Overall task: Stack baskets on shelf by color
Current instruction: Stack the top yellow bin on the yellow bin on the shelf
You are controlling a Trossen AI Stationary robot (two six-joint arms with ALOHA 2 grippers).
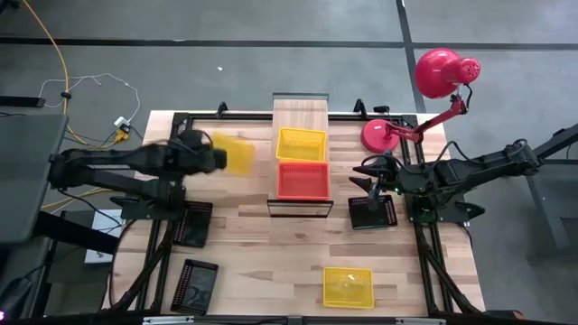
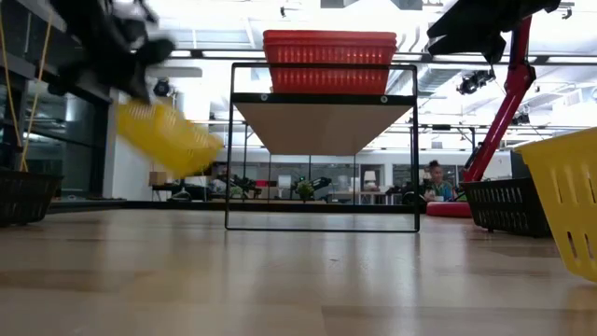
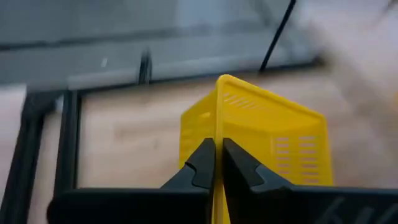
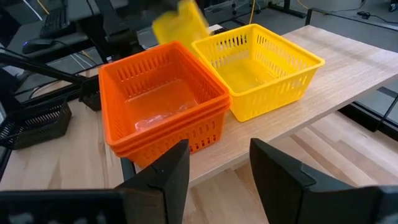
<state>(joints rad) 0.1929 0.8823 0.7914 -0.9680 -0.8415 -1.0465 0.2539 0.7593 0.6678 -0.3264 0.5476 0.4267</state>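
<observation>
- Above the table's left half, the left gripper (image 1: 215, 155) is clenched on the rim of a yellow basket (image 1: 237, 153); the left wrist view shows what the overhead view blurs, both fingers (image 3: 202, 167) pinched tight on the basket's thin wall.
- From table height, that basket (image 2: 166, 137) hangs tilted in the air, clear of the tabletop (image 2: 298, 271) and left of the shelf (image 2: 323, 121).
- On the shelf (image 1: 300, 113), the right wrist view resolves nested orange baskets (image 4: 163, 107) touching a single yellow one (image 4: 258, 67); the low view shows only the orange stack (image 2: 329, 61).
- The left arm reaches in level from the left edge. The right gripper (image 4: 214, 168) waits just right of the shelf, fingers spread and holding nothing.
- Another yellow basket (image 1: 348, 286) sits near the front edge, with black baskets (image 1: 194, 285) off to its left.
- A red lamp (image 1: 433, 90) stands at the right rear; a lit room with a seated person (image 2: 435, 179) lies beyond.
</observation>
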